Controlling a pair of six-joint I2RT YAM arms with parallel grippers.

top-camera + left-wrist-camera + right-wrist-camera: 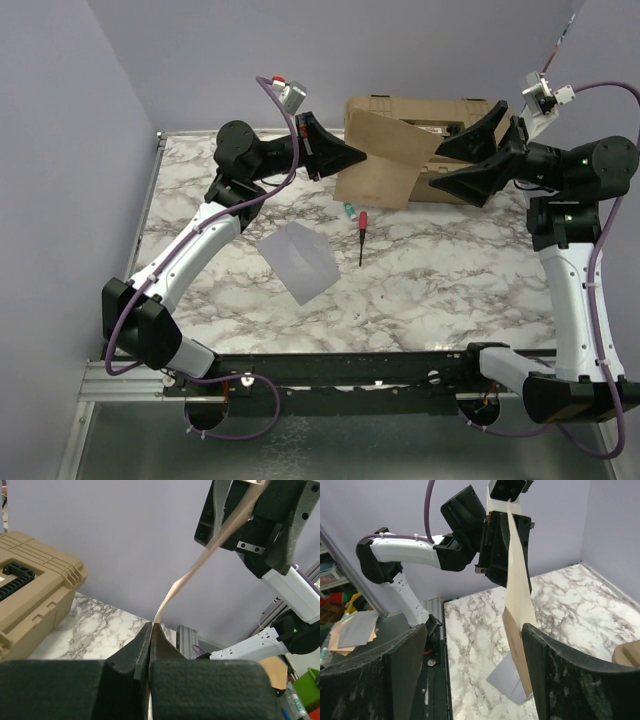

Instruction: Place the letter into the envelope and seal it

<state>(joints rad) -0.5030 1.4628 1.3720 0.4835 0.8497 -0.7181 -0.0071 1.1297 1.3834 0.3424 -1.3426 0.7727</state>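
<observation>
The envelope (pixel 385 160), of tan paper, hangs in the air in front of the tan case. My left gripper (pixel 358 157) is shut on its left edge. In the left wrist view the jaws (pixel 151 625) pinch the envelope (pixel 200 565), which curves up to the right. My right gripper (pixel 432 168) is open at the envelope's right edge. In the right wrist view (pixel 474 630) the envelope (pixel 517 595) hangs between the fingers, close against the right finger (pixel 555 670). The grey letter (pixel 295 262) lies flat on the marble table and also shows in the right wrist view (pixel 506 681).
A big tan hard case (pixel 440 115) stands at the back of the table (pixel 450 280), behind the envelope. A red-handled screwdriver (pixel 362 235) lies right of the letter, with a small green item (pixel 349 211) beside it. Purple walls close in the back and left.
</observation>
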